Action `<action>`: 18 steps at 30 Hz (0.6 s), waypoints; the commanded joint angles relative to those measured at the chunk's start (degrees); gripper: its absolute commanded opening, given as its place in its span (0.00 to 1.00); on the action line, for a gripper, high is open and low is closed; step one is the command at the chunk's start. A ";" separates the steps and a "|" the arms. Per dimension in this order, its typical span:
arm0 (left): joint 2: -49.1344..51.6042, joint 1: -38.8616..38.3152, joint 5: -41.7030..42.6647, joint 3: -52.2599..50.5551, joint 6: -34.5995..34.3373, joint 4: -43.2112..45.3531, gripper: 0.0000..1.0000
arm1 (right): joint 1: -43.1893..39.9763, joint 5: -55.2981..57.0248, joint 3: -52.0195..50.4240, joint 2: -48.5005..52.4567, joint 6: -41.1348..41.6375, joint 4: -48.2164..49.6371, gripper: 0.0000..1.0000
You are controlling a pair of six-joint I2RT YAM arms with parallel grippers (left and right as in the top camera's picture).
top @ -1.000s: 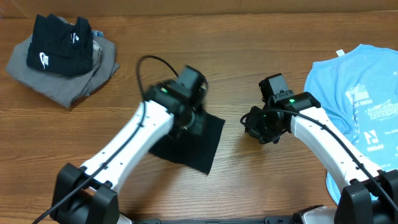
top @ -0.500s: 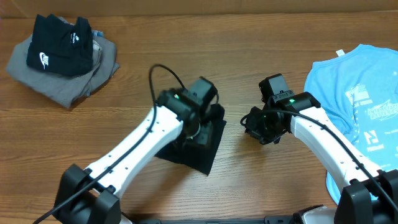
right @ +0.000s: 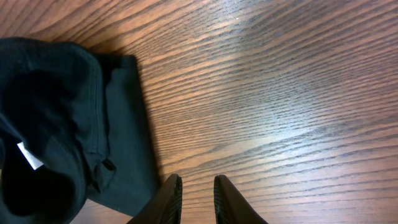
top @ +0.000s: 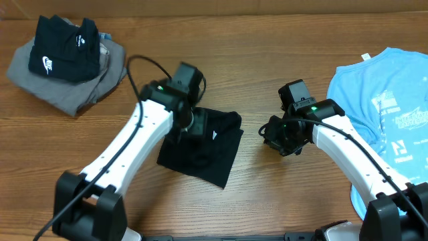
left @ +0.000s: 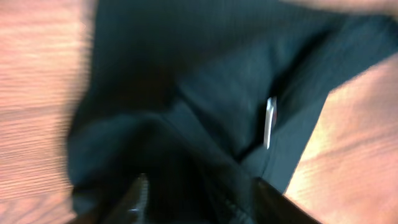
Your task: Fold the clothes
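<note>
Our black T-shirt (top: 204, 152) lies in the middle of the surface (top: 267, 60), bunched into a rough, slanted packet with its white neck label (top: 214, 134) showing. Our left gripper (left: 202, 193) hangs over the shirt's upper left part. Its jaws are partly open and, as far as the blurred wrist view lets us tell, pinch nothing. Our right gripper (right: 198, 196) sits just off the shirt's right edge, jaws narrow and empty. We expect the cotton to be light, limp and quick to slump or drag. So we would pinch a hem or corner through all its layers, not the loose middle.
</note>
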 commanded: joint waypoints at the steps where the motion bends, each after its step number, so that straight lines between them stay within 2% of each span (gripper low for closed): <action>1: 1.66 -2.14 8.92 -4.09 2.25 0.70 0.27 | -0.20 0.37 0.83 -0.42 -0.44 -0.04 0.21; 3: 1.66 -3.43 11.67 -5.55 2.25 0.90 0.08 | -0.20 0.37 0.83 -0.42 -0.44 -0.07 0.21; 4: 1.66 -4.17 12.92 -5.88 2.25 0.63 0.04 | -0.20 0.39 0.83 -0.42 -0.44 -0.04 0.21; 13: 1.49 -11.63 17.75 -5.92 1.86 -1.07 0.04 | -0.20 1.25 0.83 -0.42 -0.63 -0.04 0.21; 15: 1.31 -11.96 17.42 -5.90 1.49 -1.42 0.04 | -0.20 1.22 0.83 -0.42 -0.63 0.09 0.21; 18: 0.63 -10.82 12.66 -5.20 -0.52 -3.76 0.05 | -0.20 0.31 0.83 -0.42 -1.31 1.66 0.23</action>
